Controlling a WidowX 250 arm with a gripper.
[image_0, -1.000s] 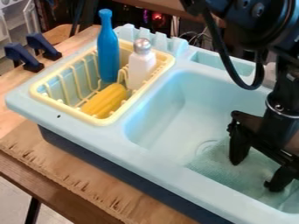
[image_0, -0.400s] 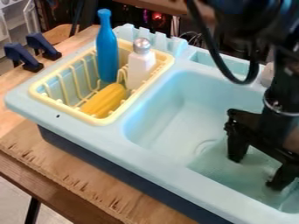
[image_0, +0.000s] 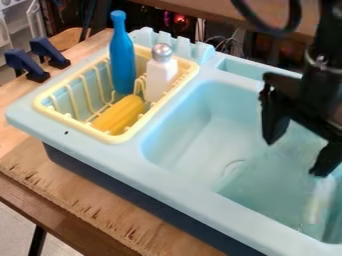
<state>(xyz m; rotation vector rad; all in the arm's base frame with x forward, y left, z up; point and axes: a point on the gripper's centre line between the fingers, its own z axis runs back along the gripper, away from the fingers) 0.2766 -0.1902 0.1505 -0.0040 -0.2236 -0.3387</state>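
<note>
The black gripper (image_0: 294, 157) hangs over the right part of the light-blue sink (image_0: 200, 135), its two fingers wide apart with nothing visible between them. Below it, a translucent greenish sheet or cloth (image_0: 267, 192) lies on the basin floor; I cannot tell which it is. A pale, faint object (image_0: 314, 207) shows near the basin's right side. To the left, the yellow rack (image_0: 77, 129) holds a blue bottle (image_0: 123, 60) standing upright, a white shaker with a silver top (image_0: 160, 75), and a yellow corn-like piece (image_0: 120, 115) lying down.
The sink unit rests on a wooden table (image_0: 87, 205). Two dark blue clamps (image_0: 27, 65) grip the table at the upper left. A raised rim divides the rack from the basin, and a notched ledge (image_0: 177, 42) runs behind the rack.
The gripper first stayed low in the basin, shifting slightly, then rose well up from it with its fingers still apart. The pale object at the right became more visible. The rack's items have not moved.
</note>
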